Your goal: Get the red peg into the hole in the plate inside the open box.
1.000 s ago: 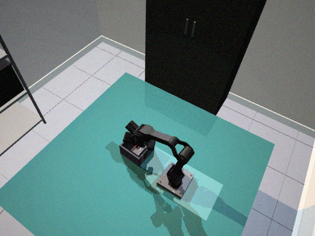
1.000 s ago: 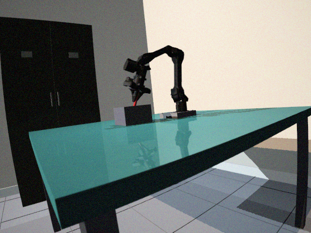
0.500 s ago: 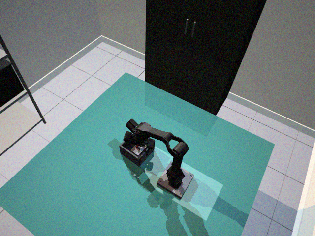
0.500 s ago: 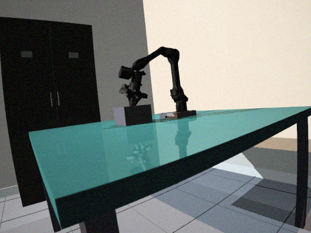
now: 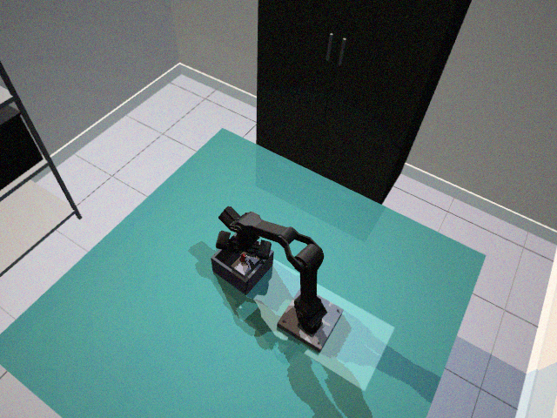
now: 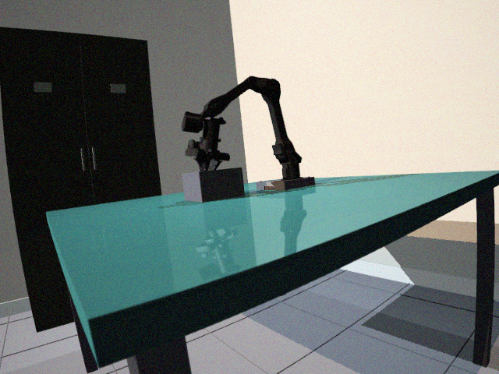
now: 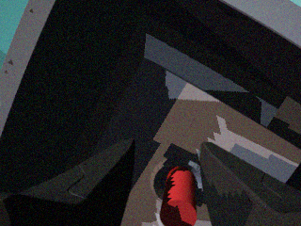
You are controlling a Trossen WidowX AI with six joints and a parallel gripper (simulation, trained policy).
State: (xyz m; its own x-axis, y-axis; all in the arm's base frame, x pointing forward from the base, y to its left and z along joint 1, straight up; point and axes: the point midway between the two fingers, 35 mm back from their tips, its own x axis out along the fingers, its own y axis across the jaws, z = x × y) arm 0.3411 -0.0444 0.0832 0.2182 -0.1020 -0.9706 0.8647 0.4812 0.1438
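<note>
Tool (image 5: 243, 254) (image 6: 209, 169) (image 7: 167, 150) at box (image 5: 230, 271) (image 6: 222, 185) (image 7: 23, 61), fingers part-spread, nothing pinched. Red peg (image 5: 243, 258) (image 7: 181, 195) between/below fingertips, in box, near plate hole (image 7: 162, 181); seating unclear. Prob. stiff, light, maybe slick; grip upper shaft, both sides, w/ even squeeze.

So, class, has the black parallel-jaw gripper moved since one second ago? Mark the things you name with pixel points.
Yes: in the exterior view, the black gripper (image 5: 242, 253) (image 6: 209, 166) (image 7: 167, 150) sits lower and further left against the dark open box (image 5: 230, 276) (image 6: 222, 185) (image 7: 24, 61).
</note>
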